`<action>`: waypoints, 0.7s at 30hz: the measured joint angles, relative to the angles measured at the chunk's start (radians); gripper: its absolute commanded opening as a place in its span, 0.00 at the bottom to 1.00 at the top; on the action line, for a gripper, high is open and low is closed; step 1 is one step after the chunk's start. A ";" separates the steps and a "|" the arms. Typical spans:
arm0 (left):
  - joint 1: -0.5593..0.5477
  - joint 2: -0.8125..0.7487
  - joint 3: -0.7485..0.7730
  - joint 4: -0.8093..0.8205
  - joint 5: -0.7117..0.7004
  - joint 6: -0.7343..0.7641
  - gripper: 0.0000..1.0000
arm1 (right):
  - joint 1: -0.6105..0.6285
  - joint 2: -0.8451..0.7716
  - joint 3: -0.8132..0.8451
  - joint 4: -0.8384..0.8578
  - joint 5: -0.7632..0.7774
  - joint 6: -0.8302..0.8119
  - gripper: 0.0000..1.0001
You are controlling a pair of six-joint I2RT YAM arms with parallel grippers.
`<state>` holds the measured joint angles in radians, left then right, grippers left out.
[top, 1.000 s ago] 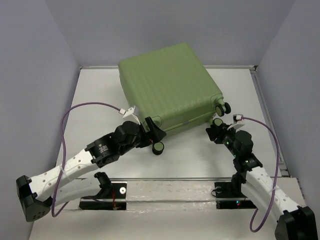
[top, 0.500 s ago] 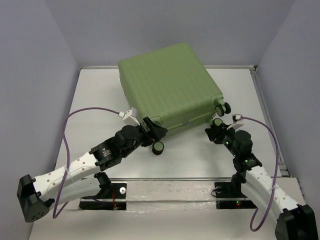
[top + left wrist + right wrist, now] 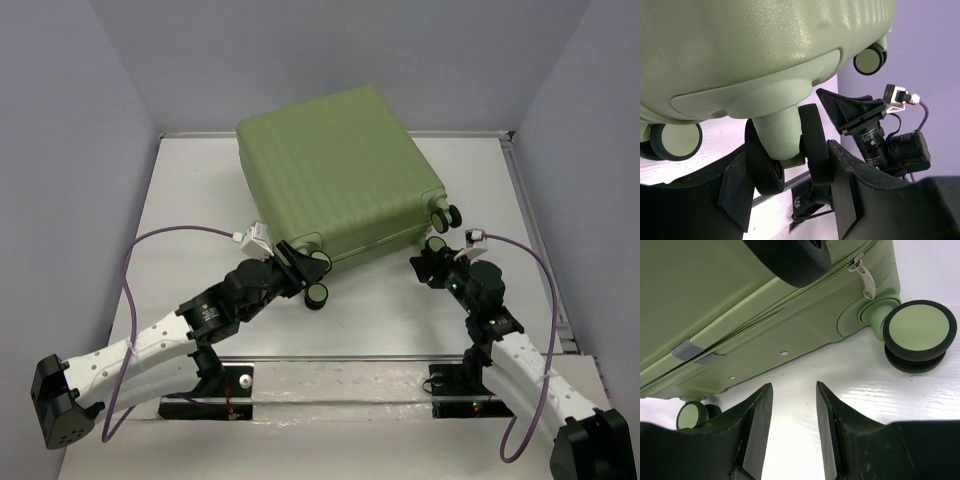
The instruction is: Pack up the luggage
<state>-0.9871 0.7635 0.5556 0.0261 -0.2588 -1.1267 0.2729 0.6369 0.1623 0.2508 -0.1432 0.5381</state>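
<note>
The left gripper (image 3: 788,152) was closed on a caster wheel (image 3: 814,145), its fingers (image 3: 842,195) against the two black tyres. This sat low in the middle of the left wrist view, with the luggage (image 3: 765,45) filling the frame above. The right gripper (image 3: 793,390) had its fingers apart at the bottom of its view, with bare white table (image 3: 805,365) between them. The luggage's zipped edge ran just beyond the tips, with a zip pull (image 3: 867,280) at upper right. From overhead the shut luggage lay flat at the centre, both grippers at its lower edge.
</note>
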 measured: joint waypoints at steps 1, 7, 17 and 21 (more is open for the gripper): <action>0.000 0.000 0.000 0.001 0.000 0.003 0.06 | 0.000 0.000 0.000 0.000 0.010 0.000 0.46; 0.000 0.002 0.001 0.009 0.005 0.015 0.06 | -0.002 0.014 0.000 0.003 0.072 -0.010 0.49; 0.001 -0.023 0.001 0.010 -0.005 0.046 0.06 | -0.039 0.026 -0.036 0.124 0.179 0.021 0.57; 0.001 -0.047 0.001 -0.014 -0.029 0.068 0.06 | -0.039 -0.071 -0.098 0.192 0.190 0.032 0.61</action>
<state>-0.9863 0.7166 0.5568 0.0124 -0.2882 -1.0588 0.2340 0.5663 0.0639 0.4427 0.0463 0.5701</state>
